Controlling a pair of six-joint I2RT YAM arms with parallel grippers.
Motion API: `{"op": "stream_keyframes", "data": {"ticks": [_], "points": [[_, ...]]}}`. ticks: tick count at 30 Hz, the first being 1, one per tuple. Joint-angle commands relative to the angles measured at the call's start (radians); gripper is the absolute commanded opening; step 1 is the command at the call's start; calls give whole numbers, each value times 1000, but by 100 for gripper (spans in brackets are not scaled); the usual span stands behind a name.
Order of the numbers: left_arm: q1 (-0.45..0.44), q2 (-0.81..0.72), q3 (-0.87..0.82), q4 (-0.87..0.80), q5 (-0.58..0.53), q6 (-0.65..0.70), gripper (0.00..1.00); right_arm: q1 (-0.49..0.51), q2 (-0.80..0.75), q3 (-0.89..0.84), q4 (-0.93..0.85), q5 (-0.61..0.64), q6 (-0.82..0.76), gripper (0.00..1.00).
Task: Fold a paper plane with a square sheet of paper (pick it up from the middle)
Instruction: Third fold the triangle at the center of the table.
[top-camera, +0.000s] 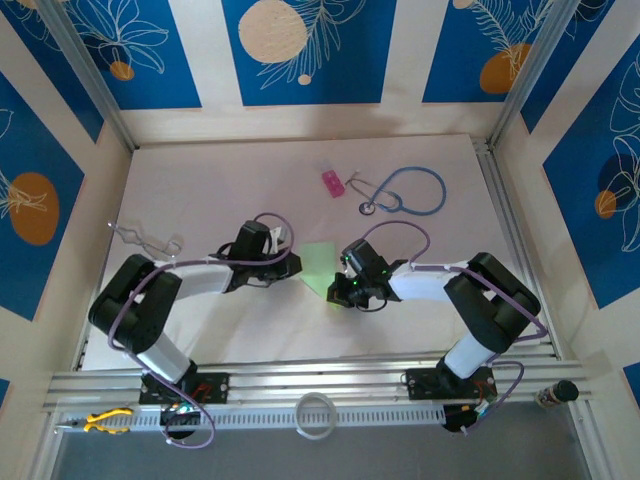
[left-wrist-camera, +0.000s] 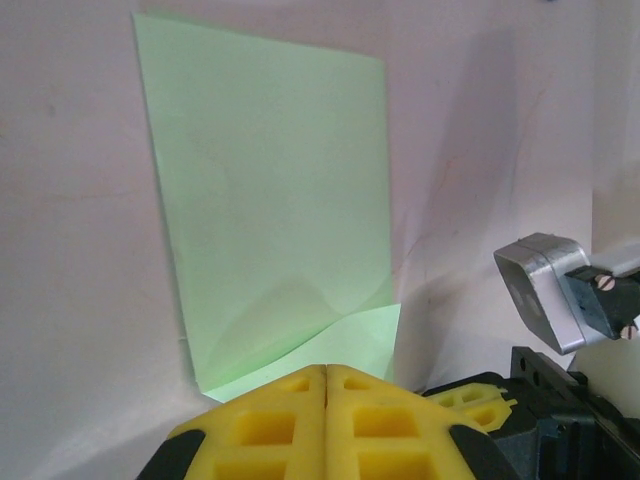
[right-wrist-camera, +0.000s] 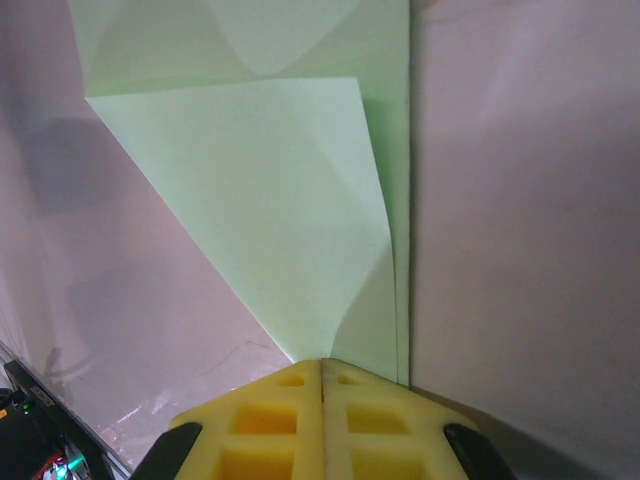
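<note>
Green square sheet of paper (top-camera: 318, 262), one corner flap folded, sits between left claw (left-wrist-camera: 326, 372) and right claw (right-wrist-camera: 321, 365), both pressed together at its edges; next, probably crease it flat.

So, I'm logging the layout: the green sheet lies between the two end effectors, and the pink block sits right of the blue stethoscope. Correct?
Not quite. In the top external view the pink block sits left of the blue stethoscope, not right. The green sheet does lie between the left end effector and the right end effector.
</note>
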Motion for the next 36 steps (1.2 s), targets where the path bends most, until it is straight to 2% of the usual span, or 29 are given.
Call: {"op": "stream_keyframes", "data": {"ticks": [1, 4, 9, 18, 28, 32, 36], "points": [[-21, 43, 27, 32, 57, -16, 6, 9, 28, -21, -129, 52, -12, 1], [-28, 78, 41, 35, 72, -11, 6, 10, 30, -19, -128, 51, -9, 1], [-27, 74, 29, 10, 20, 21, 5, 11, 27, -13, -144, 55, -16, 1], [-28, 132, 34, -11, 45, 38, 4, 12, 12, -8, -145, 55, -23, 1], [-26, 177, 39, -120, -8, 28, 1, 32, -71, 49, -186, 79, -76, 5], [-26, 169, 26, -134, -10, 15, 1, 37, -86, 70, -121, 38, -95, 7], [-26, 164, 14, -119, -7, 5, 0, 34, -33, 108, -66, -9, -106, 8]]}}
